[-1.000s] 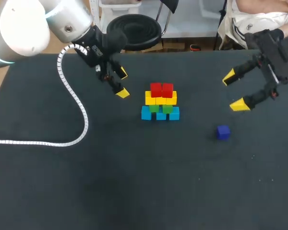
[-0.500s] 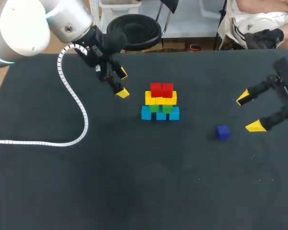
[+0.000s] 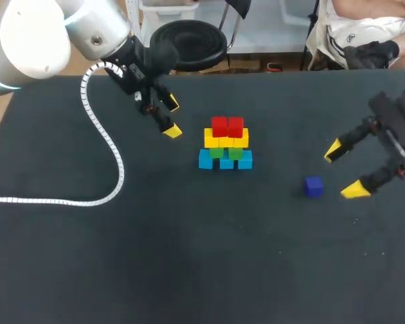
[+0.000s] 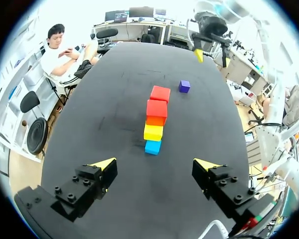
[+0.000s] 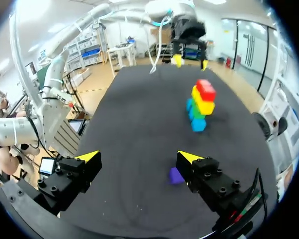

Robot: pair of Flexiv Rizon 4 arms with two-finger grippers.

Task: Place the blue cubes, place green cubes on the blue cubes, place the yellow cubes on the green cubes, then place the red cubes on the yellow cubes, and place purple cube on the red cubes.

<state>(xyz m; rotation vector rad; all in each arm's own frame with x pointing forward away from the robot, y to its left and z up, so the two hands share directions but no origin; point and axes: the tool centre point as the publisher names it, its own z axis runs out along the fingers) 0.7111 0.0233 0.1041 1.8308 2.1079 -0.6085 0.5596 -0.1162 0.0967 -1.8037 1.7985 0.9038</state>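
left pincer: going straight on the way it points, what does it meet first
Probably the cube stack, lowest blue cube first, centred ahead of the left pincer. Depth is unclear; the black table could come sooner.

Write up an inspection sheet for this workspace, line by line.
Surface: black table, no marks seen.
Job's things: stack with three blue cubes at the base, two green cubes, three yellow cubes and two red cubes on top; purple cube lies loose, apart from the stack.
Clutter: nothing seen.
Grippers: left gripper open and empty, beside the stack; right gripper open, next to the purple cube, not touching it.
Cables: white coiled cable lies across the table from the left arm.
Surroundings: nothing seen reaching over the table.
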